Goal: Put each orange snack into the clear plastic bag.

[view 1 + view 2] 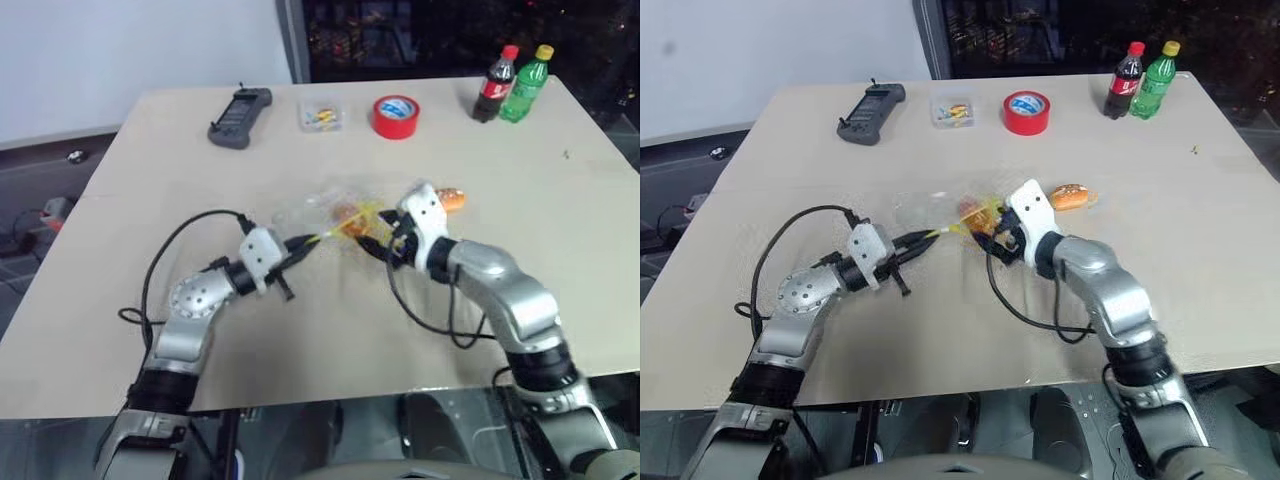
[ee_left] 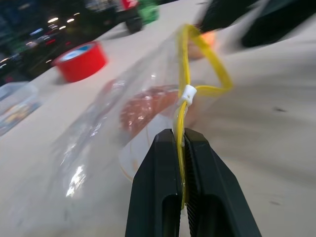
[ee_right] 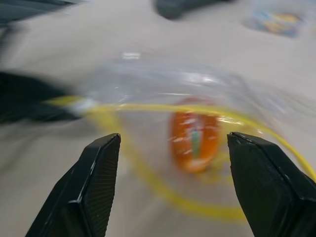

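- Left gripper: jaws closed on the yellow seal strip of the clear plastic bag.
- Right gripper: jaws wide apart, empty, at the bag mouth.
- One orange snack lies inside the bag.
- Second orange snack rests on the bench just beyond the bag.

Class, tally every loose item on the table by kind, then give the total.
Orange snacks: 2
Clear plastic bag: 1
Bottles: 2
Red tape roll: 1
Small clear box: 1
Black handheld controller: 1
Total: 8
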Controlling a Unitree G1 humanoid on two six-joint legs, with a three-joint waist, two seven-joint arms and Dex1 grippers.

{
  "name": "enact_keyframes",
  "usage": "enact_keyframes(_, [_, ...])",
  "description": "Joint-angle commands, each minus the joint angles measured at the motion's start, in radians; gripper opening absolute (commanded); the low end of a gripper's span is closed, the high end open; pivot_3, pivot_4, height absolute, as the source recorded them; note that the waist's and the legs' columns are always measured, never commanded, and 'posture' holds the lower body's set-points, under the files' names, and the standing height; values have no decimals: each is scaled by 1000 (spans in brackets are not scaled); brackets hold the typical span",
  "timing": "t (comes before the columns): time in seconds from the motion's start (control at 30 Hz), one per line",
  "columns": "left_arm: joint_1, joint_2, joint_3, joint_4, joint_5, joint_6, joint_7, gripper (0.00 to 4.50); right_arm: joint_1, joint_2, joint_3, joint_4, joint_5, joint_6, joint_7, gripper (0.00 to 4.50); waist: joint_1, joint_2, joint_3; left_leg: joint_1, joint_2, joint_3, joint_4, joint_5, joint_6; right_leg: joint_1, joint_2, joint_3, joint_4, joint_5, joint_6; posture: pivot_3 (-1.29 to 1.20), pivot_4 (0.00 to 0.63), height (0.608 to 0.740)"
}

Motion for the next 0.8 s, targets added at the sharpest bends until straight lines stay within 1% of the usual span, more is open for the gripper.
enact_keyframes(0.03, [-21, -7, 41, -21, -16, 41, 47, 0, -26, -51, -115, -9, -18, -49, -46, 3526, 3, 0, 0, 0, 0, 0, 0, 0, 0, 0, 0, 0, 0, 0, 0, 0, 150, 740])
enact_keyframes(0.1, [-22, -6, 47, -29, -21, 53, 48, 0, -75, -50, -148, 101, -86, -48, -159, 3526, 3, 0, 0, 0, 0, 0, 1, 0, 0, 0, 0, 0, 0, 0, 0, 0, 150, 740])
enact_keyframes(0.17, [-22, -6, 48, -35, -19, 58, 47, 0, -121, -25, -177, 212, -131, -35, -263, 3526, 1, 0, 0, 0, 0, 1, 1, 0, 0, 0, 0, 0, 0, 0, 0, 0, 150, 740])
enact_keyframes(0.33, [-13, -5, 49, -51, -7, 64, 58, 0, -211, 97, -244, 393, -159, -27, -432, 3526, 1, 0, 0, 1, 1, 1, 0, 0, -1, -1, 2, 1, 1, 1, -1, 0, 150, 740])
enact_keyframes(0.43, [-1, 1, 56, -70, -8, 74, 66, 0, -226, 154, -246, 402, -189, -41, -513, 3526, 1, 0, 0, -1, 1, 3, -1, 1, -2, -3, 1, 4, 1, 1, -1, 0, 150, 740])
enact_keyframes(0.53, [11, 8, 61, -85, -5, 83, 74, 0, -203, 175, -184, 365, -250, -57, -554, 3526, 1, 0, 0, -2, 0, 3, -1, 1, -2, -4, 1, 5, 1, 1, -1, 0, 150, 740])
enact_keyframes(0.73, [22, 13, 60, -102, -2, 92, 87, 0, -169, 291, -176, 259, -323, 29, -717, 3526, 1, 0, 0, -2, 1, 3, -2, 0, -1, -6, 1, 5, 4, 1, -2, 0, 150, 740])
enact_keyframes(0.8, [23, 12, 57, -104, 1, 94, 88, 0, -167, 323, -190, 242, -338, 58, -760, 3526, 1, 0, 0, -2, 1, 3, -2, 0, -1, -7, 1, 5, 6, 1, -2, 0, 150, 740])
